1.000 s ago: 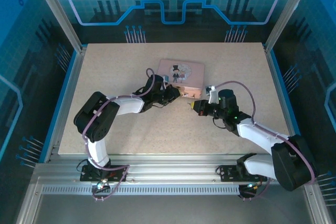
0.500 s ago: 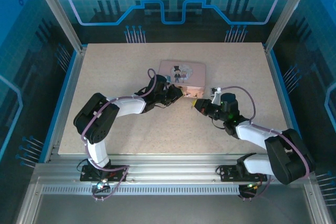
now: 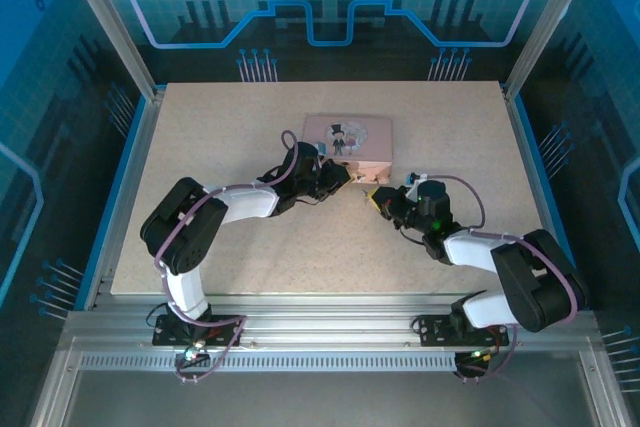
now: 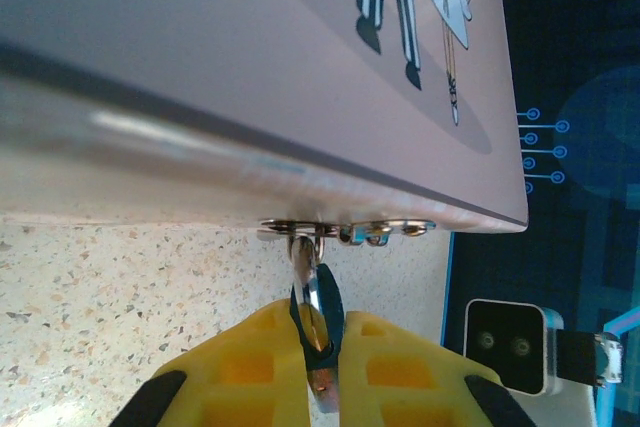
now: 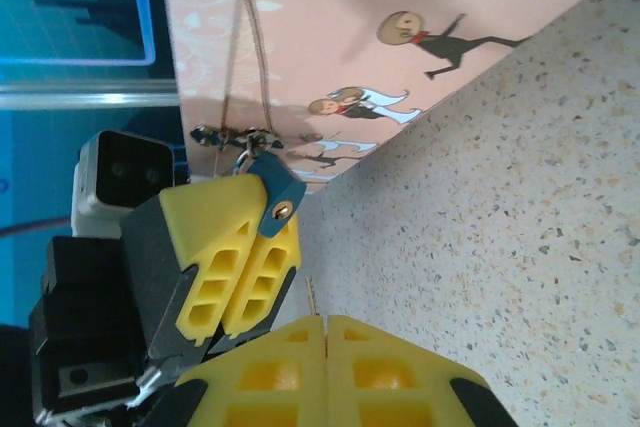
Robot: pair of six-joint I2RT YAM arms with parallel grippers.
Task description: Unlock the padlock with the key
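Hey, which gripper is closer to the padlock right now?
Left. The left gripper has its jaws shut on the padlock at the pink box. The right gripper, pinching the key, sits just short of it, apart.

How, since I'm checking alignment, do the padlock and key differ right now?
The padlock is blocky and blue; the key is a thin sliver. The padlock hangs from the box's hasp, clamped by the left gripper; the key sticks out of the shut right gripper, apart from the padlock. Both are held by a gripper.
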